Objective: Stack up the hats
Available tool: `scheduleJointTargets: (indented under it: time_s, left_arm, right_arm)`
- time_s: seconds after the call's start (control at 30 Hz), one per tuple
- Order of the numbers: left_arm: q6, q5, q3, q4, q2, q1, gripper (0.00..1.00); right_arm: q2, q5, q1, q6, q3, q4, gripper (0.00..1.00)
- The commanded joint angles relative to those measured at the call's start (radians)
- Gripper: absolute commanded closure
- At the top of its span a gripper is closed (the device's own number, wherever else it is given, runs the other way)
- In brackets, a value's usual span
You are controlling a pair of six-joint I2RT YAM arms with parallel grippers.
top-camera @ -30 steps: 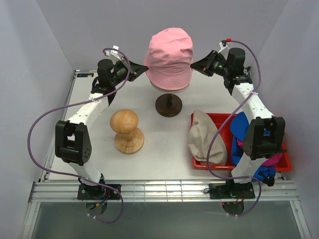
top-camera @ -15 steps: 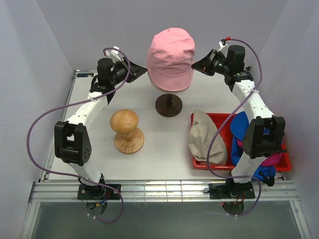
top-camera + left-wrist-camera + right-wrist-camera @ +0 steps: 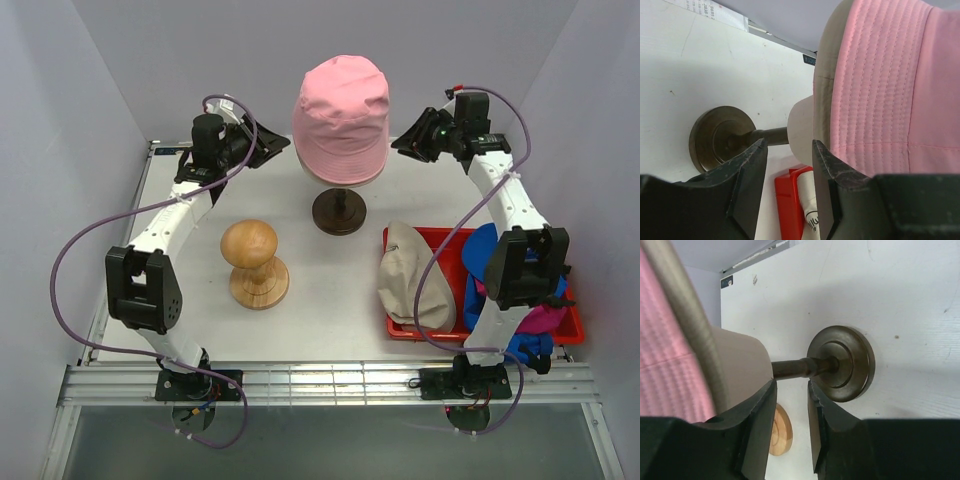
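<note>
The white tabletop (image 3: 330, 300) carries a red tray (image 3: 445, 233) at its right. The pink hat (image 3: 342, 115) sits on the cream head (image 3: 340, 180), whose dark stand (image 3: 339, 212) is at the far middle. The beige hat (image 3: 408, 275) lies over the tray's left edge. The blue cap (image 3: 482, 255) and magenta cap (image 3: 545, 320) lie in the tray, partly hidden by the right arm. A wooden block (image 3: 252, 262) stands left of centre. The left gripper (image 3: 272, 148) hangs just left of the pink hat's brim, its jaws parted and empty. The right gripper (image 3: 405, 143) hangs near the brim's right side, its jaws narrowly parted and gripping nothing.
</note>
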Motion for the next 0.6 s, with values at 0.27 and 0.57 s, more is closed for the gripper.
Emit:
scheduleJointTargets:
  time_s: [0.27,0.57]
  left_arm:
    - [0.032,-0.032,0.031,-0.091,-0.171,0.003,0.47]
    - [0.020,-0.032,-0.058,-0.110,-0.318,0.005,0.44]
  right_arm:
    - [-0.340,0.161,0.003,-0.143,-0.120,-0.172,0.51]
    - [-0.750,0.372,0.167,-0.218,-0.544,-0.315,0.41]
